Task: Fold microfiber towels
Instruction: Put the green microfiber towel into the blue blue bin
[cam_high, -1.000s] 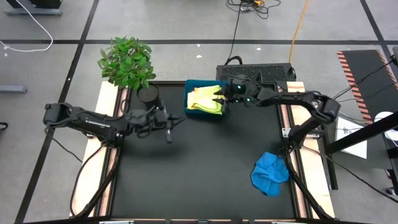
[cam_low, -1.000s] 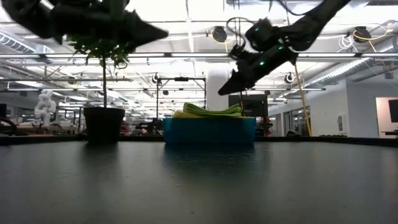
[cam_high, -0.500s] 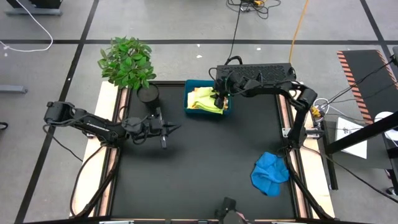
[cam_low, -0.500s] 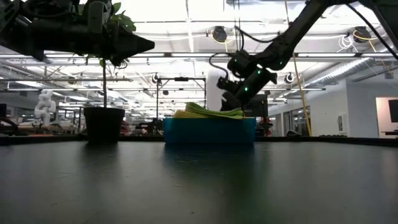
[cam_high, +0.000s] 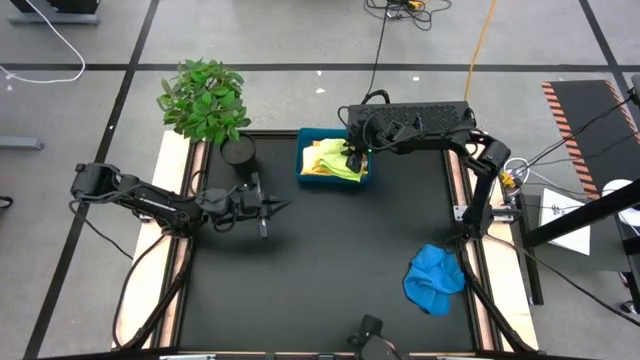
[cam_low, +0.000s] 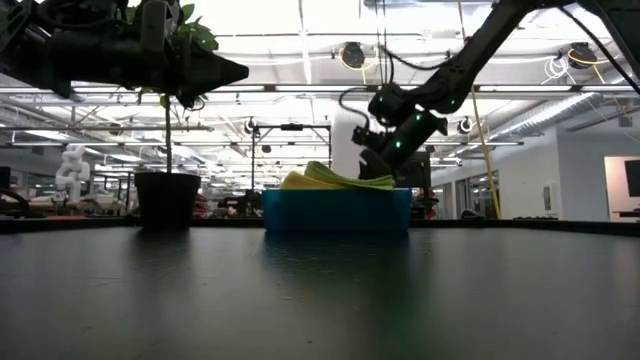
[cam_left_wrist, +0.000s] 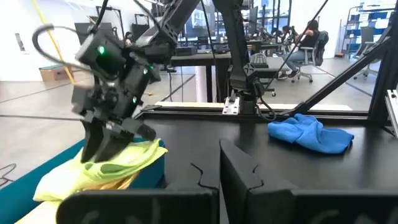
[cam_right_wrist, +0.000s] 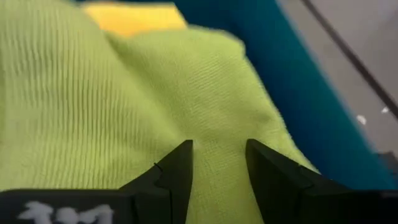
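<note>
A teal tray (cam_high: 308, 140) at the table's far middle holds a stack of towels. A lime green towel (cam_high: 336, 163) lies on top, and a yellow one (cam_high: 318, 150) shows beneath it. My right gripper (cam_high: 352, 159) is down on the stack's right side, open at the lime green towel (cam_right_wrist: 124, 93). A blue towel (cam_high: 435, 278) lies crumpled on the table at the near right. My left gripper (cam_high: 270, 207) is shut and empty, above the table left of centre. My right gripper holds its two fingers apart over the lime green towel, near the towel's right edge. The fingers (cam_left_wrist: 102, 146) slant down from the far right. The towel still lies on the stack in the tray.
A potted plant (cam_high: 205, 100) stands at the far left corner, its dark pot (cam_low: 167, 198) just left of the tray. A black box (cam_high: 420, 115) sits behind the table's far right edge. The table's dark middle (cam_high: 330, 260) is bare.
My right gripper has gone slightly right and down onto the towel stack. The top of the stack now stands a little higher beside the fingers. My left gripper has drawn back slightly toward the table's left edge.
</note>
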